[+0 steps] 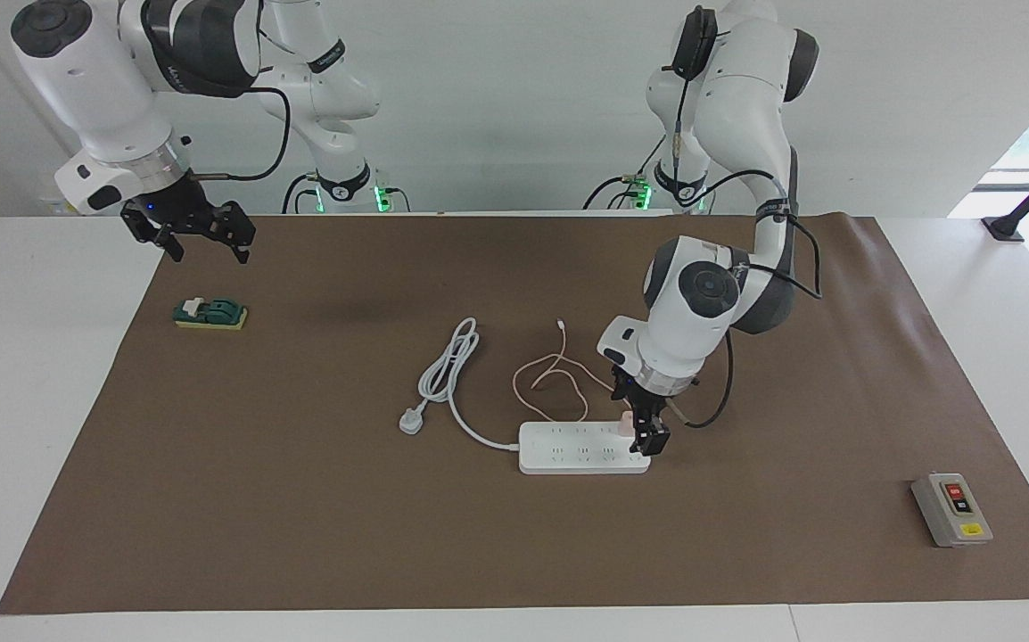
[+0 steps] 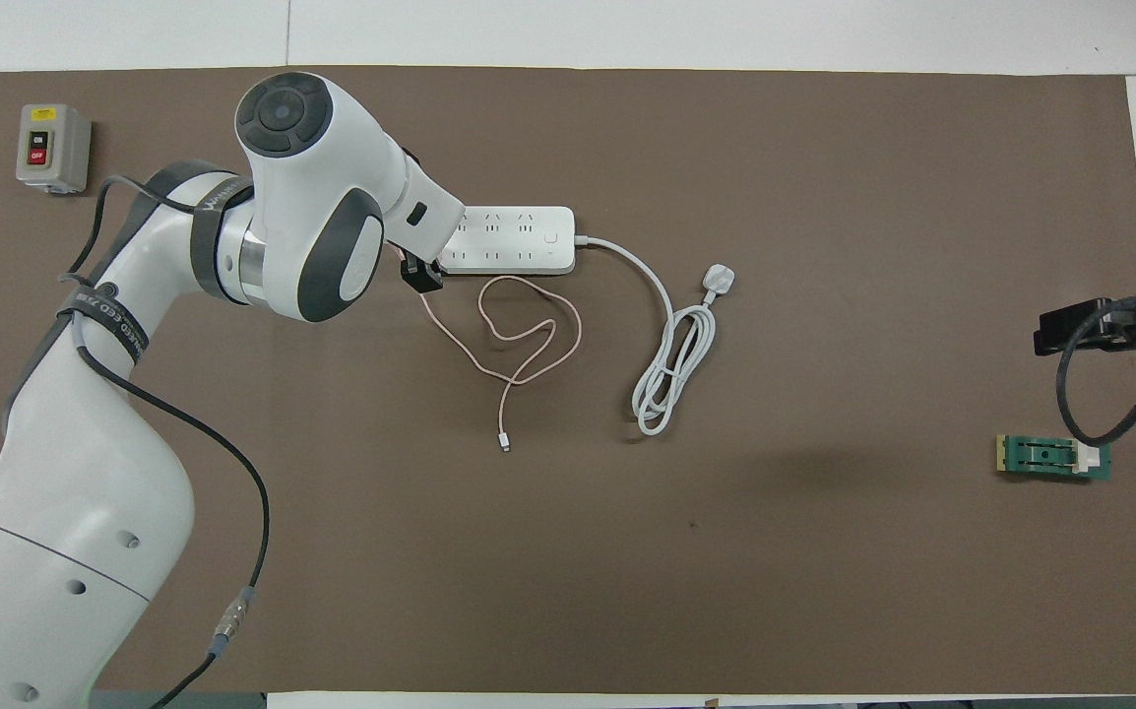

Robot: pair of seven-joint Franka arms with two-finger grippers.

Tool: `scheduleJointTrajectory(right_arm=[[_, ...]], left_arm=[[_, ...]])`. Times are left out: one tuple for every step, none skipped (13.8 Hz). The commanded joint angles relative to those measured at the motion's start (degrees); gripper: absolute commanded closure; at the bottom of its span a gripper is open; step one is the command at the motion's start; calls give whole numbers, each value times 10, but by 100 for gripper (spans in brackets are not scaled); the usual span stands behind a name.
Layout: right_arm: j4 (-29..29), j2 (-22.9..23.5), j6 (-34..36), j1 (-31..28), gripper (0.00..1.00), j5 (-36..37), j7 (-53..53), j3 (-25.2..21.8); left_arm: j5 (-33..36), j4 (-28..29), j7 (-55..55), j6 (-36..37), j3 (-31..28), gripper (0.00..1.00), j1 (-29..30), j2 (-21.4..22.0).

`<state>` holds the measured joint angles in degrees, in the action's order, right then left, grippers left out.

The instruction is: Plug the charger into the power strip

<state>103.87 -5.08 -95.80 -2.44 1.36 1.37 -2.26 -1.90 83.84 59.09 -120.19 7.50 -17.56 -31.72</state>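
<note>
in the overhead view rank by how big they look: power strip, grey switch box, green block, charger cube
1. power strip, part hidden by the left arm
2. green block
3. grey switch box, looks close to the block, so that order is unsure
4. charger cube: hidden in this view, cannot rank

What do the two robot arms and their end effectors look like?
Both arms are glossy white with rounded dark grey joint caps and bands. A thin black cable runs loosely along each. The left end effector and the right end effector are black, with two short fingers.
</note>
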Motion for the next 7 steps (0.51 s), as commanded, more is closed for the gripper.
scheduleJointTrajectory(right_arm=[[-3, -3, 8, -5, 0, 4, 9, 4], [-3, -2, 8, -5, 0, 4, 9, 3], [-3, -3, 8, -5, 0, 4, 9, 4], [-3, -2, 8, -5, 0, 4, 9, 4], [-3, -2, 8, -5, 0, 4, 9, 4], [-3, -3, 9, -5, 0, 4, 9, 4], [-3, -2, 8, -5, 0, 4, 9, 4]], left_arm=[[-12, 4, -34, 52, -4, 0, -2, 48], [-14, 4, -63, 75, -4, 0, -1, 67], [-15, 4, -99, 104, -4, 0, 0, 87], [-15, 3, -140, 136, -5, 0, 2, 112], [-14, 3, -175, 166, -7, 0, 3, 137], [-14, 2, -191, 194, -12, 0, 6, 160], [-13, 3, -196, 218, -14, 0, 16, 179]])
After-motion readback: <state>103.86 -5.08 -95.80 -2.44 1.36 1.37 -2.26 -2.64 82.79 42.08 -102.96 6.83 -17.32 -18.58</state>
